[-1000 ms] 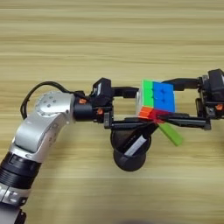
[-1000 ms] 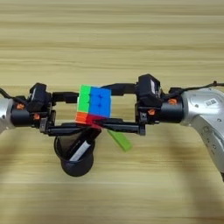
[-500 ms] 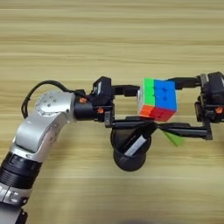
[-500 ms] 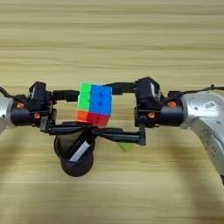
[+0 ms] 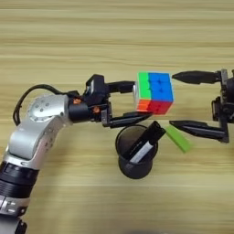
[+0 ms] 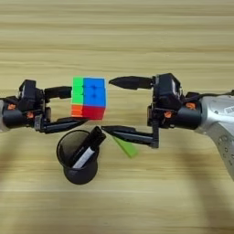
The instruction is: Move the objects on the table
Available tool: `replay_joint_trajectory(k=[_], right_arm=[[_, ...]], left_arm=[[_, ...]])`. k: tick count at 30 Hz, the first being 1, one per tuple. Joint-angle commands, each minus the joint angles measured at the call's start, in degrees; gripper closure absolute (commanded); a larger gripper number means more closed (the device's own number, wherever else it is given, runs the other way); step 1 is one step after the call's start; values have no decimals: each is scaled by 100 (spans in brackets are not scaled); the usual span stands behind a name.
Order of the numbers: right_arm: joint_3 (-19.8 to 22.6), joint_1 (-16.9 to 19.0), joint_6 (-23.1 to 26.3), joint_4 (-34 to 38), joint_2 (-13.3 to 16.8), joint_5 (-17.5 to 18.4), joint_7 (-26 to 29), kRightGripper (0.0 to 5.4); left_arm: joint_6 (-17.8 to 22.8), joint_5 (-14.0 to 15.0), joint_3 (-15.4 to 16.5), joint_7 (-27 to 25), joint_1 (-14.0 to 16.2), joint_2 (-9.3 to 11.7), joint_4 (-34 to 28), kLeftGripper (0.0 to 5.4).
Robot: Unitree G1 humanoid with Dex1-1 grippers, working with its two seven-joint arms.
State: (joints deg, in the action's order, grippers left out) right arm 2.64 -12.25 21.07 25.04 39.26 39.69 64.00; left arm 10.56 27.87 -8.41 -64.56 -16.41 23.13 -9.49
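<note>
Over wooden table (image 5: 55, 41), left hand (image 5: 135, 103) grips cube (image 5: 154, 93); right hand (image 6: 109, 106) spread wide.

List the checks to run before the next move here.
1. Cube held: ok. The left gripper has it at its fingertips, off the table.
2. Right gripper clear of the cube: ok. It is open, with its tips just right of the cube.
3. Green block free to pick: cannot tell. It lies flat, partly under the right gripper's lower finger.
4. Room to lower the cube: not ok. The cup with its black marker stands just in front of it.
5. Black marker located: ok. Both views show it.
</note>
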Motion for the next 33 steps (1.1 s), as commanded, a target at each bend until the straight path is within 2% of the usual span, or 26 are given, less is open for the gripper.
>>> replay_joint_trajectory(k=[1,12,20,22,28,33], right_arm=[[256,186,-209,37,-183,53,-227,0],[684,598,-942,39,-1011,-188,-1403,0],[812,754,-1500,-108,-1787,-702,-2648,0],[825,760,-1768,-284,-1963,-1069,-3007,0],[826,696,-2843,-1210,-2347,-2478,-4044,0],[840,612,-3408,-1853,-2538,-2907,-4507,0]], left_arm=[[-253,-25,258,117,144,29,201,213],[-531,45,728,518,540,-65,356,213],[-677,-18,843,828,810,-234,314,213],[-739,-71,844,924,837,-279,353,213],[-844,-292,792,1367,989,-424,356,213],[-950,-626,778,2001,1124,-648,493,213]])
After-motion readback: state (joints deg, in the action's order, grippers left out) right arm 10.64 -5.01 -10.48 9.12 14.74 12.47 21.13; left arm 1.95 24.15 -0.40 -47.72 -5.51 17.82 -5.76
